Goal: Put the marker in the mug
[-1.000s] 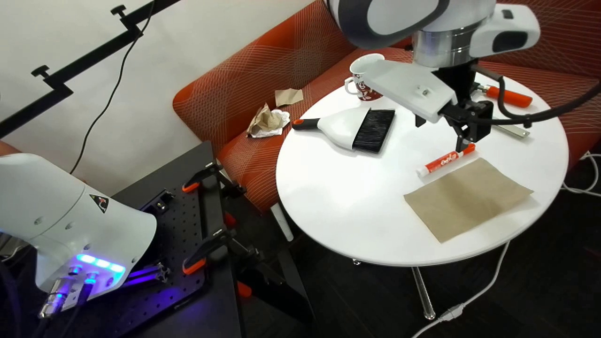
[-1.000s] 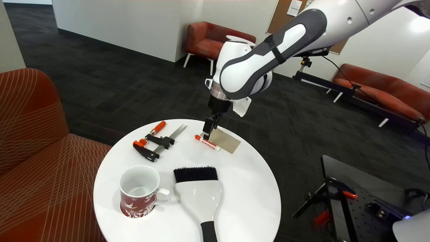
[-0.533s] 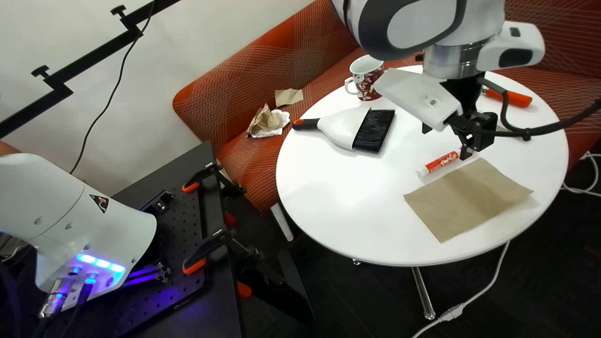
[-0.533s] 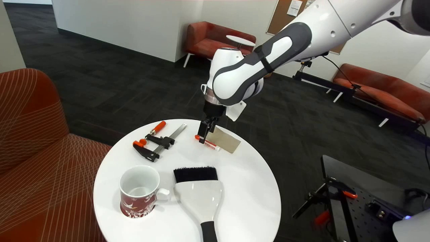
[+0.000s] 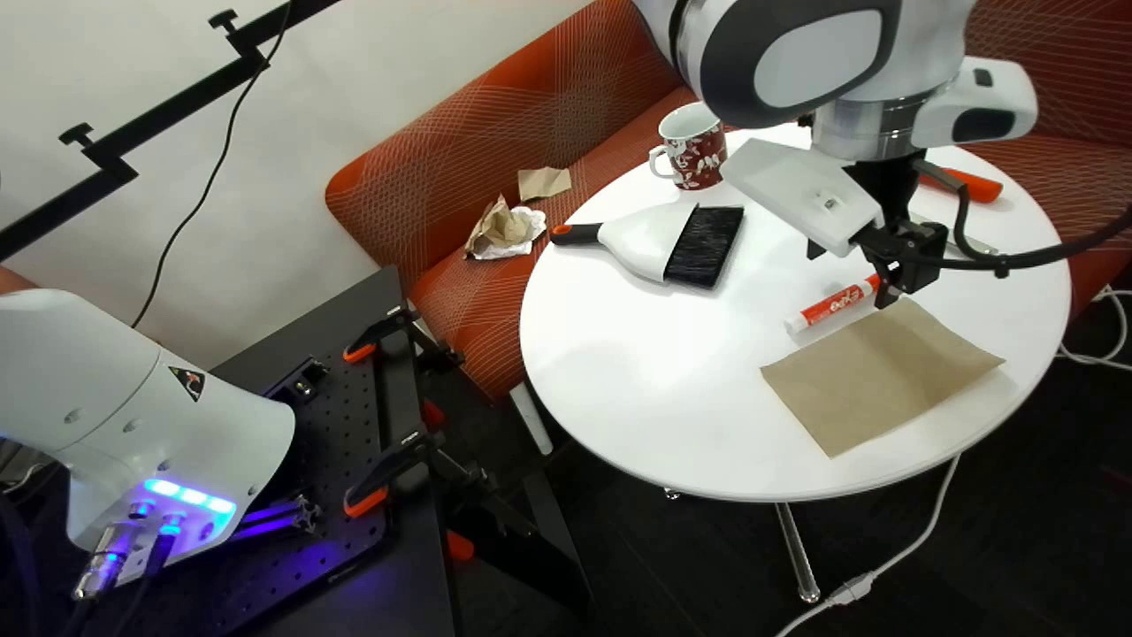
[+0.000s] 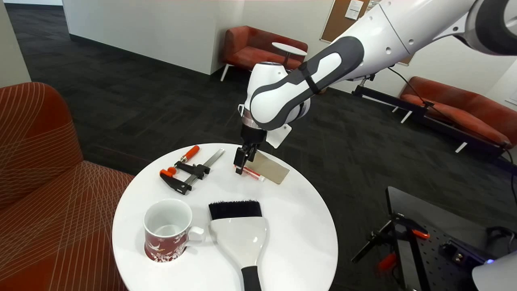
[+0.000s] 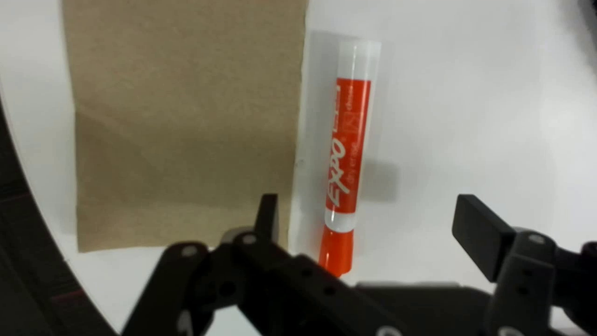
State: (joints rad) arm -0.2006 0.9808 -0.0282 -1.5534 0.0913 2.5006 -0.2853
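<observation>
The red and white marker (image 7: pixel 349 144) lies flat on the white table (image 5: pixel 637 380) beside a brown paper sheet; it also shows in both exterior views (image 5: pixel 831 308) (image 6: pixel 255 174). In the wrist view, my gripper (image 7: pixel 367 210) is open and empty, with its fingers on either side of the marker's red cap end. The marker is nearer the left finger (image 7: pixel 267 217), and the cap's tip is partly hidden. In the exterior views the gripper (image 5: pixel 849 274) is low over the marker's cap end. The white mug (image 6: pixel 164 238) with its dark red pattern stands upright across the table, its handle showing (image 5: pixel 699 157).
The brown paper (image 5: pixel 884 376) lies right beside the marker. A white brush with black bristles (image 6: pixel 242 234) lies between marker and mug. A red-and-black clamp (image 6: pixel 198 171) with a silver bar lies on the table, partly hidden behind the gripper in an exterior view (image 5: pixel 977 186).
My gripper has come down toward the table and shifted slightly over the marker's cap end, staying open. The marker, mug and other objects have not moved.
</observation>
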